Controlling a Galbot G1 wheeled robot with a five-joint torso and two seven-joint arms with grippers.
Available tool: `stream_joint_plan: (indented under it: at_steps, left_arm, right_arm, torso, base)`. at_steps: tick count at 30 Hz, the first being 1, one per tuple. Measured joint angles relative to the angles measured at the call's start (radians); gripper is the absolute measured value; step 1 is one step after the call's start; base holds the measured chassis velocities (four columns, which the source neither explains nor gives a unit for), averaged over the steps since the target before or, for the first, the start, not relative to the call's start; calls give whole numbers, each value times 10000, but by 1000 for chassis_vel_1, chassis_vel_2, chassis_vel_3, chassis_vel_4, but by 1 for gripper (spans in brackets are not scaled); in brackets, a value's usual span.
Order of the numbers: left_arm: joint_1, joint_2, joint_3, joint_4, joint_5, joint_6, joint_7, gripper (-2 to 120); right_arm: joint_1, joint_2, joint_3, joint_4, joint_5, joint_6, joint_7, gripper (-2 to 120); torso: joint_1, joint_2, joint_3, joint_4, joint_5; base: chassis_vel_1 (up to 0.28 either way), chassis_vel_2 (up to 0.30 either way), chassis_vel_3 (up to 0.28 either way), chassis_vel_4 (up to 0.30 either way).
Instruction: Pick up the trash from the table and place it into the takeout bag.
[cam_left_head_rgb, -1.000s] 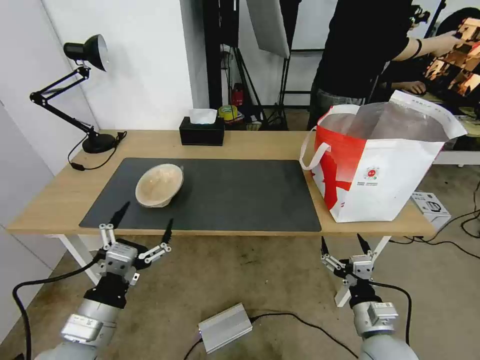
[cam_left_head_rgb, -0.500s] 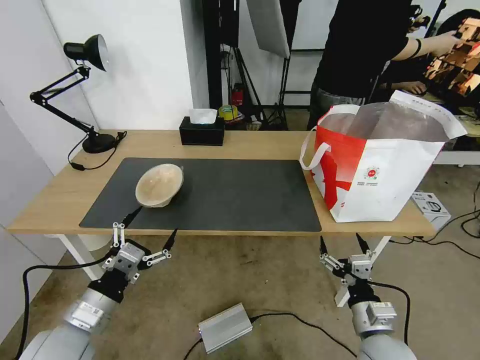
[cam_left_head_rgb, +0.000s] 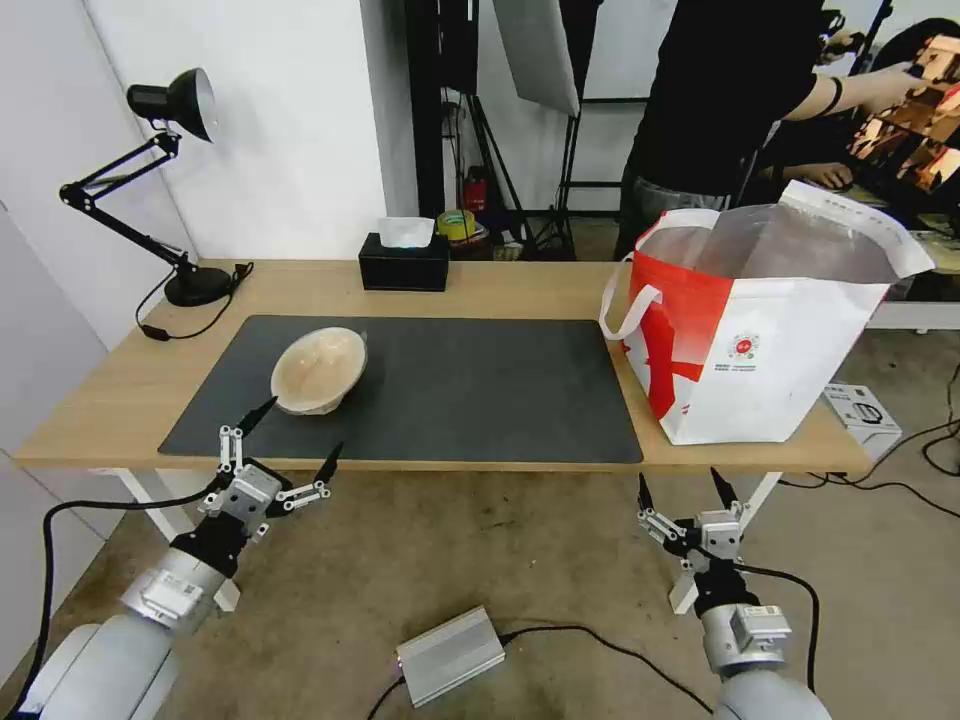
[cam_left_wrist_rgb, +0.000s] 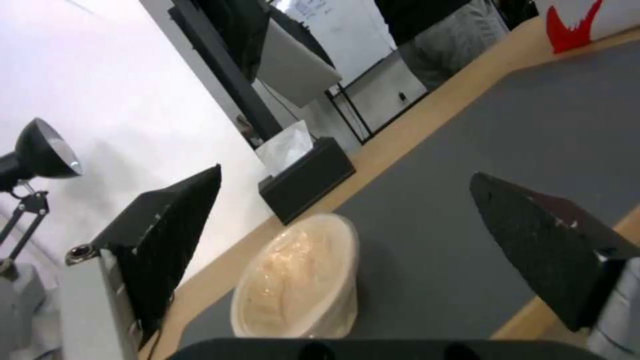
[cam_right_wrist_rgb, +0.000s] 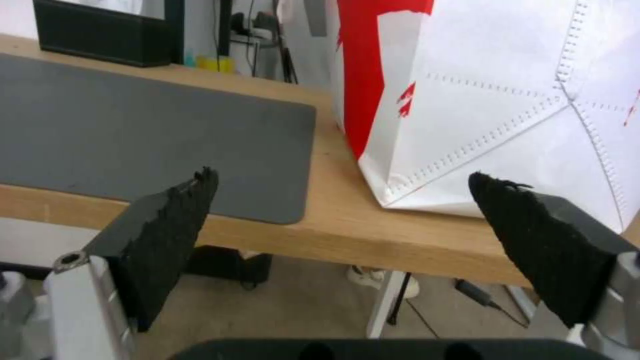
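Left tool (cam_left_head_rgb: 294, 438) spread wide at table (cam_left_head_rgb: 120, 385) edge, facing tan bowl (cam_left_head_rgb: 318, 369).

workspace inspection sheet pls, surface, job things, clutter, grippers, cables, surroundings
surface: light-wood table with a dark grey mat on it.
job's things: tan pulp bowl tipped on the mat's left part; takeout bag upright and open at the table's right end.
clutter: black tissue box at the far edge; black desk lamp at the far left corner.
grippers: left gripper open at the table's near edge, pointed at the bowl, not touching it; right gripper open, below the near edge, in front of the bag.
cables: lamp cord on the table; black cable on the floor by a silver box.
surroundings: person standing behind the bag, a hand on a patterned object at the far right.
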Motion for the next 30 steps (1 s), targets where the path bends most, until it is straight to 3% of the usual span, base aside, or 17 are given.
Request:
stream_joint_plan:
  at_steps: [30]
  left_arm:
    - [-921,999,239,1301,-748,431,158,100]
  right_arm:
    - [115,27,-82,-29,-23,-181,2,97]
  torso:
    - [0,0,0,-1,0]
  base:
    - [0,0,0,0]
